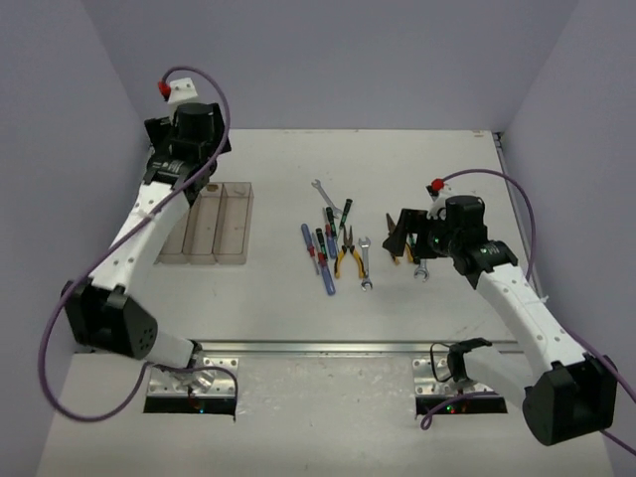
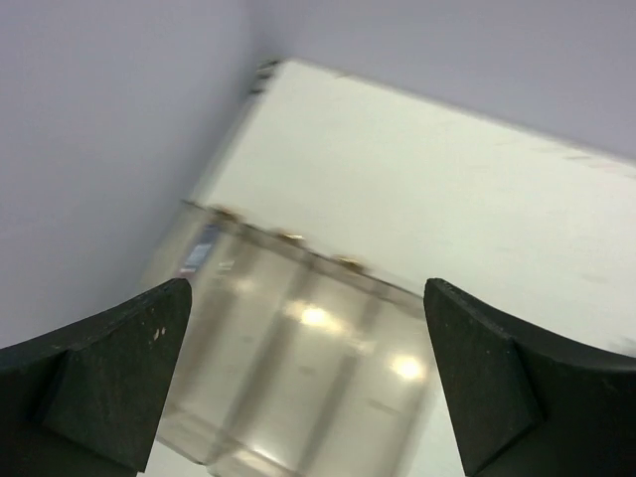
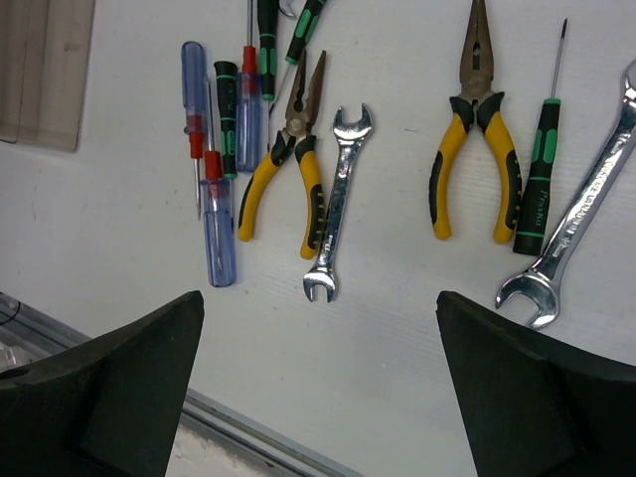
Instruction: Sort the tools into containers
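Near edge: a bare aluminium rail (image 1: 328, 348) is seen across the matt white table (image 1: 288, 308), between the two arm bases.

Right gripper (image 3: 320, 298): held above the tools. The blunt black fingers (image 3: 119, 388) are spread wide with nothing between them.

Tools, all lying flat on the table, recorded from the right wrist view:
- Three screwdrivers with clear blue handles (image 3: 219, 234) and red collars.
- Slim black-and-green screwdrivers (image 3: 227, 109) packed beside them.
- Needle-nose pliers with yellow-and-black grips (image 3: 288, 169).
- A small polished open-end wrench (image 3: 333, 209) just beside those pliers.
- Set apart to the right: a second pair of yellow-grip pliers (image 3: 475, 149), a green-and-black precision screwdriver (image 3: 537, 189) and a larger chrome wrench (image 3: 586, 209).

Containers (image 1: 248, 224): narrow, rectangular, clear-plastic bins joined side by side, well left of the tools. Their glossy walls (image 2: 298, 328) show bright reflections. A small bluish patch in the outermost bin is too blurred to identify.

Left gripper (image 2: 306, 288): positioned over the far end of the bins. Its fingers (image 2: 109, 368) are set wide apart and nothing is held.
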`<state>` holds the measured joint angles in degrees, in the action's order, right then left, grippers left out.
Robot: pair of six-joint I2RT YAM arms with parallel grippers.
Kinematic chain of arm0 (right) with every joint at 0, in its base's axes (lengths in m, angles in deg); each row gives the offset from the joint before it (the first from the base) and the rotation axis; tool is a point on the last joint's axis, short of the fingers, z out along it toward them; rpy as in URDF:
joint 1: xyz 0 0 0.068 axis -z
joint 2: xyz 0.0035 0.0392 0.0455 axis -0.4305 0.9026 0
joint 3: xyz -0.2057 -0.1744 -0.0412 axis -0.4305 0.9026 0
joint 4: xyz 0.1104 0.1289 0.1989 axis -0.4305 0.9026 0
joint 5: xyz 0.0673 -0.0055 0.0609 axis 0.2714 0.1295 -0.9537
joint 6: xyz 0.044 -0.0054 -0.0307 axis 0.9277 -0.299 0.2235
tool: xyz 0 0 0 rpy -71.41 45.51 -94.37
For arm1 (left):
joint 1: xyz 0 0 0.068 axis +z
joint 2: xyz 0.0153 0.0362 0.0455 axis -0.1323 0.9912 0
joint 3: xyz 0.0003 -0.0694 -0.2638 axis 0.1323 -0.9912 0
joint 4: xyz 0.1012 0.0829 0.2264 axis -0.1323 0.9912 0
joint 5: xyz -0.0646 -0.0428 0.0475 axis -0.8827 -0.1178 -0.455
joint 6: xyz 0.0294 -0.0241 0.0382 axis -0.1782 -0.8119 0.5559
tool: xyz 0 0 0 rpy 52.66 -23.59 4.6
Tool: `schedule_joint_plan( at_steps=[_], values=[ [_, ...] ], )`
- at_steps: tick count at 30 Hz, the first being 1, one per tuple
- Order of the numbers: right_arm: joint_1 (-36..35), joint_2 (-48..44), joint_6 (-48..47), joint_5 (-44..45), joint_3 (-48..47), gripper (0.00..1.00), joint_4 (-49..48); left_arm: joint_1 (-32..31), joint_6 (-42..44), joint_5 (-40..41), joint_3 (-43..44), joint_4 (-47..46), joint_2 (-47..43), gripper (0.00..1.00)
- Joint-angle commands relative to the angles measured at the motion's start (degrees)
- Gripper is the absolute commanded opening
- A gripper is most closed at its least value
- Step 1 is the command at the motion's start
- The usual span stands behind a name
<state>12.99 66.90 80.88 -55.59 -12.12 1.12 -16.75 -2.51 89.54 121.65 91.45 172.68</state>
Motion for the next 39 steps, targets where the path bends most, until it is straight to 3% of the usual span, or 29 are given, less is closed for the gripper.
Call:
schedule_joint_plan(
  at_steps=[1, 8, 16, 24, 28, 39],
  values=[
    [-0.7, 5.8, 3.9, -3.0, -4.7, 0.99, 0.5, 1.1, -18.9, -15.5, -8.5, 10.2, -23.0, 1.00],
    [-11.6, 13.2, 6.8, 9.4, -12.5, 0.99, 4.0, 1.1, -17.1, -18.9, -27.5, 10.7, -41.8, 1.00],
    [-18.4, 24.0, 12.4, 17.1, -20.6, 0.93, 5.5, 1.1, -17.1, -30.3, -38.7, 7.5, -50.1, 1.00],
    [-21.5, 41.4, 12.6, 25.4, -32.7, 0.77, 11.5, 1.1, -16.5, -33.2, -40.2, 6.0, -52.1, 1.00],
    [-22.3, 47.4, 12.5, 23.7, -37.8, 0.54, 11.3, 1.1, -16.3, -33.9, -40.9, 5.0, -54.4, 1.00],
    [-26.8, 60.6, 7.0, 25.0, -51.3, 0.40, 16.4, 1.1, -15.5, -36.6, -41.2, 4.5, -55.0, 1.00]
  ],
)
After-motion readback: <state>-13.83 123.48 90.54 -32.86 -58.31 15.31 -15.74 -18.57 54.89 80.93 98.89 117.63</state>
